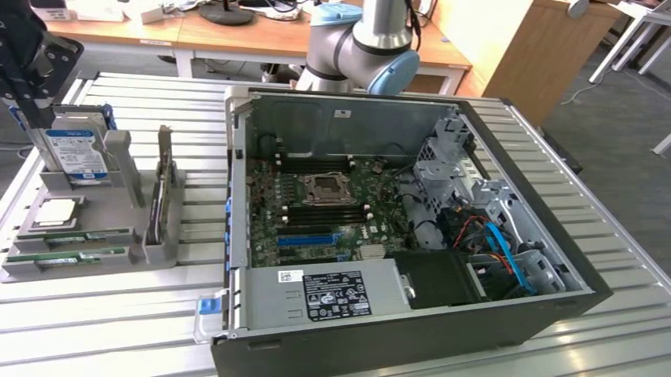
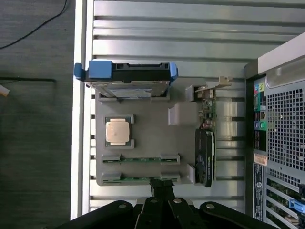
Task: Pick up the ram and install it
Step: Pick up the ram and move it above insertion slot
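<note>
Wrist view: pincer (image 2: 161, 185) is pinched shut with nothing in it. Tips hang right over the ram (image 2: 136, 179), one of two green sticks in the grey holder (image 2: 147, 138) and the one farther from the drive (image 2: 126, 76). I'd judge it above the stick, not touching. Ram stands on edge in its slot, gripped by grey end clips, long axis pointing toward the computer case (image 2: 281, 119). It runs parallel to the second stick (image 2: 140, 159) just beside it. Thin flat board, hard narrow green edge, so little to grab. Same holder carries a square metal-topped processor (image 2: 119, 132), the boxy drive upright with blue plastic ends, and a black graphics card (image 2: 206, 157) on edge. Exterior view: case lies open, green mainboard (image 1: 367, 196) with long black memory slots (image 1: 314, 210) showing, near the holder on the exterior view's left.
</note>
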### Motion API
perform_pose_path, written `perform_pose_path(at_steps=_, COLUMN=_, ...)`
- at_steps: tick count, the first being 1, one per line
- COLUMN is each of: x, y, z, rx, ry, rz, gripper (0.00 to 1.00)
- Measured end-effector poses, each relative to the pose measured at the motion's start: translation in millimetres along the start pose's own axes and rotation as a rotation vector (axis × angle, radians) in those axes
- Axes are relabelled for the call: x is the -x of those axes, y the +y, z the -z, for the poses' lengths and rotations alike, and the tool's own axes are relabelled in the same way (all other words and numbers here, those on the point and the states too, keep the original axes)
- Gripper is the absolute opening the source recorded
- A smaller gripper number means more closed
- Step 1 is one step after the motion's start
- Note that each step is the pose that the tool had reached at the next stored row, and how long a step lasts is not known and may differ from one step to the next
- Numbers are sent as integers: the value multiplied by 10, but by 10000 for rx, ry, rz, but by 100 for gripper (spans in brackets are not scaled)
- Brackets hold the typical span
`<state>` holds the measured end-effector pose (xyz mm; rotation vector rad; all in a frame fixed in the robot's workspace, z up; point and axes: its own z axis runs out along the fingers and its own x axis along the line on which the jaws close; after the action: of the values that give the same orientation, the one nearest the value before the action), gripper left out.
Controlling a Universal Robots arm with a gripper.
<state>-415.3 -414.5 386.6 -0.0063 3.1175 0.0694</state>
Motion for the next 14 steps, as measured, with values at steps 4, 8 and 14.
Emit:
perform_pose_path(at_steps=4, x=0, y=0, z=-2, rx=14, ry=31, rz=701, gripper=11)
perform_pose_path(at_steps=8, x=0, y=0, z=-3, rx=23, ry=64, rz=1434, gripper=11)
perform_pose_path(at_steps=14, x=0, y=0, z=-5, rx=46, ry=112, rz=2524, gripper=11)
